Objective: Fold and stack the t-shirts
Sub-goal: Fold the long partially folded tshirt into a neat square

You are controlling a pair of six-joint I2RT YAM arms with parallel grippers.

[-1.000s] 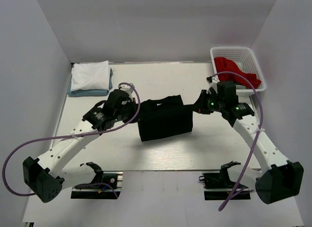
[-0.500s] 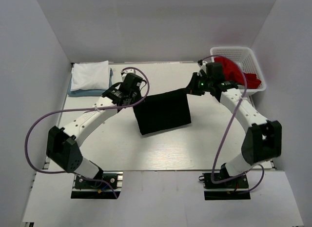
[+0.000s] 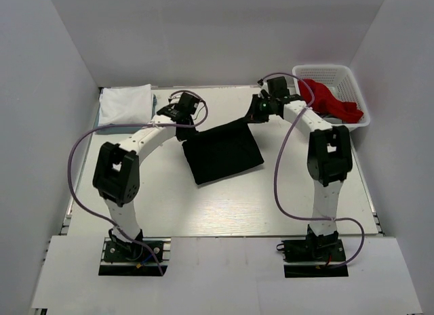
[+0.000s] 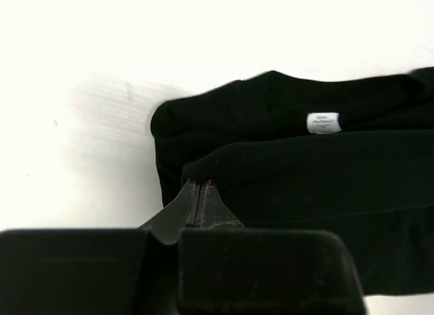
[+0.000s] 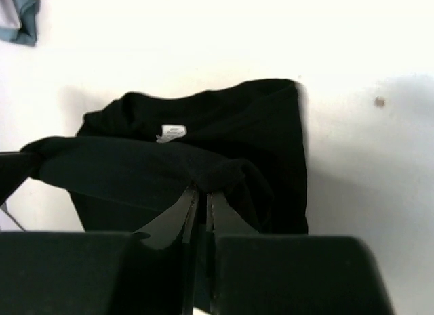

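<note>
The white table sits between pale grey walls. My left end effector and right end effector, both clenched on the far edge of the plain black cloth t-shirt at centre, have drawn it toward 12 o'clock. The bunched cloth now lies spread out, so a fold looks nearly laid. I count one black shirt and two folded ones at 10 o'clock, a white folded t-shirt over a blue-grey folded t-shirt. At 2 o'clock are one white mesh basket and one red cloth.

**Q:** Which colours do you read around the black t-shirt?

**A:** It is plain black with a white neck label. To its left you see a white t-shirt on a blue-grey t-shirt. To its right is red cloth in a white mesh basket.
</note>
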